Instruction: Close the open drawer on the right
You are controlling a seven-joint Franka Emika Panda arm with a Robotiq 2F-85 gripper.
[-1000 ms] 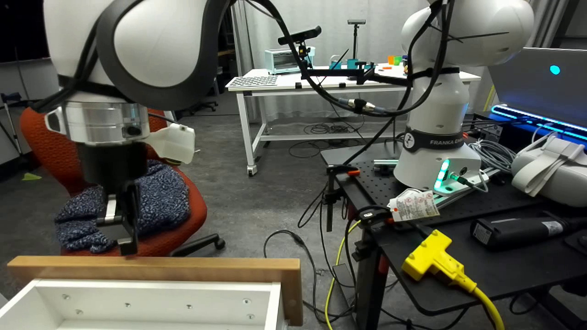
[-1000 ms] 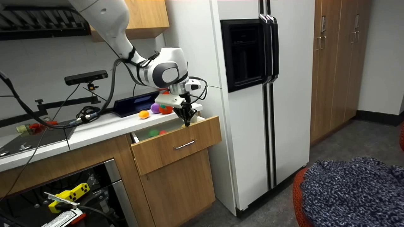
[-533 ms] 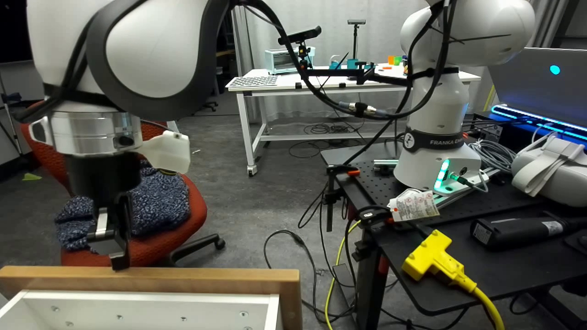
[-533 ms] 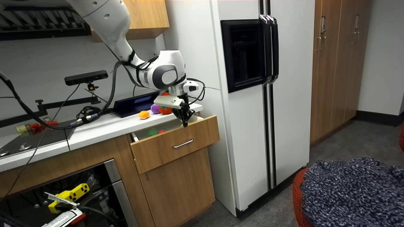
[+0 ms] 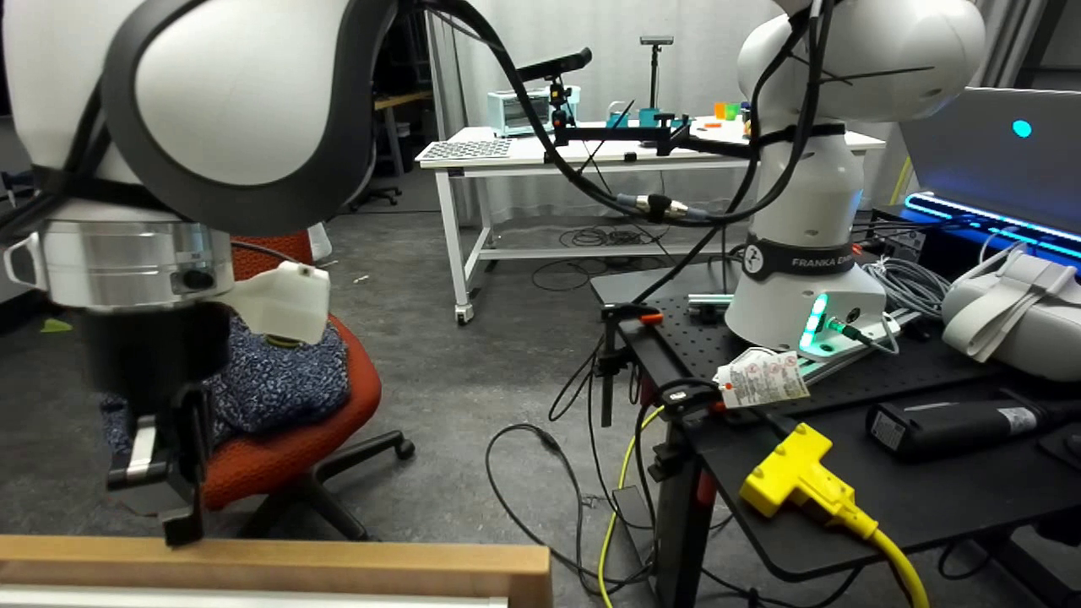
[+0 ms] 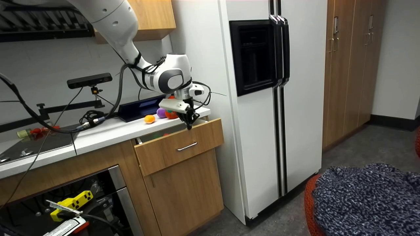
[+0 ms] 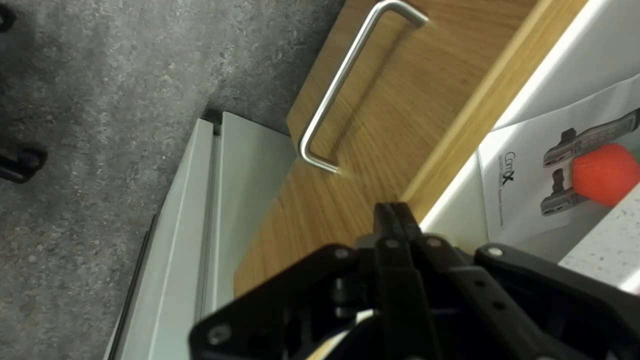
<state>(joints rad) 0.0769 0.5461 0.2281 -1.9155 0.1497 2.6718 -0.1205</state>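
Note:
The drawer is partly open under the white counter; its wooden front point(image 6: 164, 151) with a metal handle shows in an exterior view, and its tan front rim point(image 5: 363, 557) in an exterior view. In the wrist view the drawer rim point(image 7: 492, 97) runs diagonally, with the handle point(image 7: 332, 90) on the outer face. My gripper point(image 7: 396, 207) is shut with its fingertips together and nothing between them. The tips are at the top edge of the drawer front, near its middle, in both exterior views point(image 5: 183, 532) point(image 6: 189, 127); exact contact is hard to tell. Inside lie a printed sheet point(image 7: 520, 200) and a red ball point(image 7: 602, 175).
A white fridge point(image 6: 210, 82) stands beside the drawer. The white counter point(image 6: 121, 132) holds an orange fruit point(image 6: 149, 119), a purple ball point(image 6: 161, 112) and a dark screen device point(image 6: 139, 108). An orange-red chair with a dark cushion point(image 5: 283, 384) stands in front of the drawer.
The drawer has slid inward toward the counter, and its opening is narrower. My gripper has moved along with the drawer front, staying at its top edge and shut.

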